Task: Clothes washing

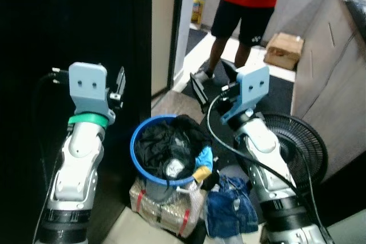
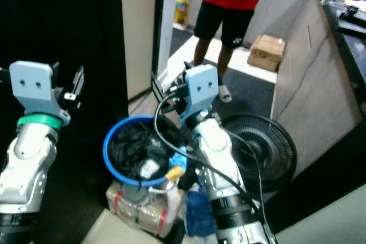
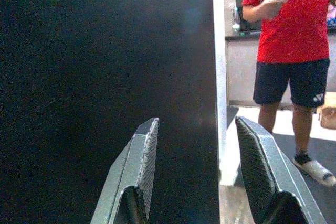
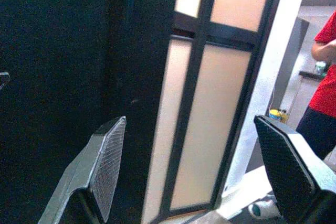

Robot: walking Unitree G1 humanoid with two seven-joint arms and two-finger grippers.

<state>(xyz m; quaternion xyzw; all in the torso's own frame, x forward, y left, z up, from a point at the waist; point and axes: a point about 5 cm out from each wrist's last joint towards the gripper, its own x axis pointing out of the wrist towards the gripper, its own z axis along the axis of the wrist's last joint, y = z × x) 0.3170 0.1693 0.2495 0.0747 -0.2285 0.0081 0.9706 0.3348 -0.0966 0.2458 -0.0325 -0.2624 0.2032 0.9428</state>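
Observation:
A blue laundry basket (image 1: pixel 135 141) stands on a wrapped package between my arms, heaped with dark clothes (image 1: pixel 166 141) plus a light blue and a yellow item at its right rim. A blue denim garment (image 1: pixel 231 205) lies on the floor to the right of the basket. My left gripper (image 3: pixel 197 124) is raised above and left of the basket, open and empty, in front of a black surface. My right gripper (image 4: pixel 191 121) is open wide and empty, held above the basket's far right side and pointing at a door of frosted panes.
A person in a red shirt and black shorts (image 1: pixel 246 4) stands in the doorway ahead. A black floor fan (image 1: pixel 300 150) sits right of my right arm. A clear wrapped package (image 1: pixel 163 210) lies under the basket. A cardboard box (image 1: pixel 284 50) rests by the grey counter (image 1: pixel 329 61).

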